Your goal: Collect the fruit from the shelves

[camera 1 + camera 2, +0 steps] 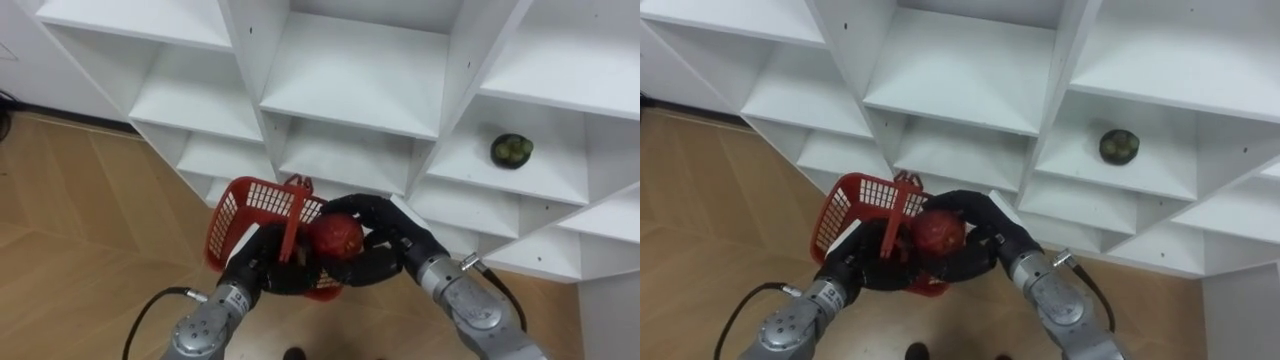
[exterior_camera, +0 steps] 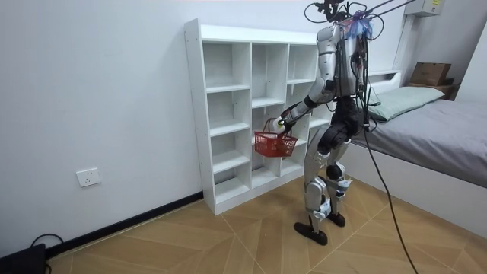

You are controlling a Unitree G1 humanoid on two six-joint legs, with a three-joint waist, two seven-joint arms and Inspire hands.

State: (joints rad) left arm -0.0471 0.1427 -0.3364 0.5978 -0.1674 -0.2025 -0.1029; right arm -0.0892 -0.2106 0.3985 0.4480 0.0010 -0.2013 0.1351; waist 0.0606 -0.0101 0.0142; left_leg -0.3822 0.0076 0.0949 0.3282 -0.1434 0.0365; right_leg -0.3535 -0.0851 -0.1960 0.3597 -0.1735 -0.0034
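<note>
the red fruit (image 1: 338, 237) sits in the right hand (image 1: 392, 240), whose fingers curl round it, just over the red basket (image 1: 232, 215). the left hand (image 1: 268, 265) grips the basket's handle with curled fingers. a green fruit (image 1: 511, 150) lies on a shelf of the white closet (image 1: 350, 95), off to the right. the robot stands facing the closet, with a bed (image 2: 449, 129) behind it.
</note>
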